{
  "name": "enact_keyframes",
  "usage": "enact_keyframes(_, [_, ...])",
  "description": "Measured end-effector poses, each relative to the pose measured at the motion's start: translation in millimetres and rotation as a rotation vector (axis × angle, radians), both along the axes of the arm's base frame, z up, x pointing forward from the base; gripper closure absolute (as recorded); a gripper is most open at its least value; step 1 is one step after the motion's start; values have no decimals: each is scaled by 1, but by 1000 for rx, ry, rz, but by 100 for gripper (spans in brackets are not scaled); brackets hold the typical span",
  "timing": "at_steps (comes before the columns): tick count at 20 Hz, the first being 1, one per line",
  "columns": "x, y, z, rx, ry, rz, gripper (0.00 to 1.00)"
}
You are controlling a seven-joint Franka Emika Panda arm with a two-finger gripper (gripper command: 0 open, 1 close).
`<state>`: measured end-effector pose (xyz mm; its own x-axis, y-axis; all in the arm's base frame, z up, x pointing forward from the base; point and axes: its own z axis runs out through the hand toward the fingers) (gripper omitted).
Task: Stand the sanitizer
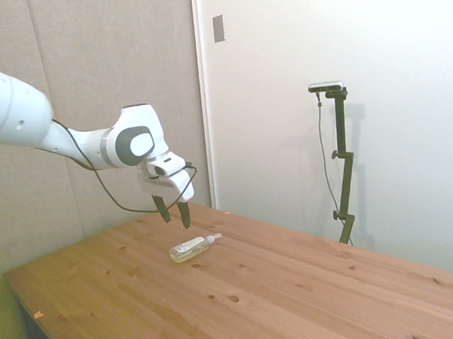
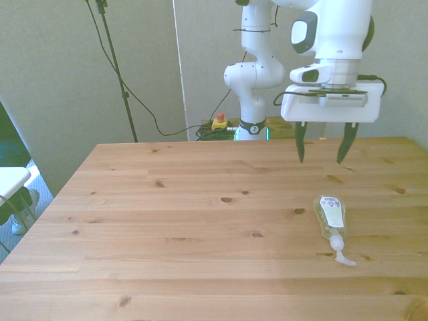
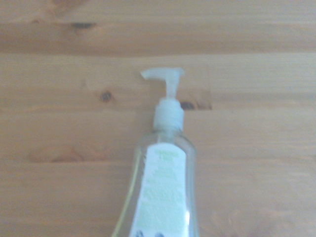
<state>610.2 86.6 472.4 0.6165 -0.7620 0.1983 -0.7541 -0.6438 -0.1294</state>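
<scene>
- The table [image 2: 167,221] is a wooden plank top; the part of it along the near edge, seen in the front view, carries nothing.
- The sanitizer [image 2: 332,221] lies flat on its side on the table, toward the front view's right edge and closer to the near edge than to the far edge.
- The pump top [image 2: 342,257] of the sanitizer points toward the near edge, and the base of the bottle points toward the far edge. The label faces up.
- The wrist view shows the same bottle from above: the clear body with its label [image 3: 160,197], the white collar and the nozzle [image 3: 163,75], all resting on the planks.
- The gripper [image 2: 322,159] hangs in the air beyond the base of the bottle, on the far-edge side, and touches neither the bottle nor the table.
- The fingers [image 2: 300,144] are spread apart, point downward and hold nothing.
- In the side view the gripper [image 1: 173,216] sits above and just behind the sanitizer [image 1: 192,248], with clear air between the two.
- Task status: no part of the task is done as the pictures show it. The bottle is not grasped and not upright.
- Remaining steps, by judgement: lower the gripper onto the bottle, close on the body, tilt it onto its base, and release.
</scene>
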Motion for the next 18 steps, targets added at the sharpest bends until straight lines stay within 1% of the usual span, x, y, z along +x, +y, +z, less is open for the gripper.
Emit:
enact_keyframes(5, [66, 21, -27, 5, 17, -9, 0])
enact_keyframes(10, [115, 36, -55, -10, 33, -27, 0])
enact_keyframes(13, [133, 36, -72, -18, 49, -38, 0])
enact_keyframes(18, [145, 31, -81, -21, 63, -56, 0])
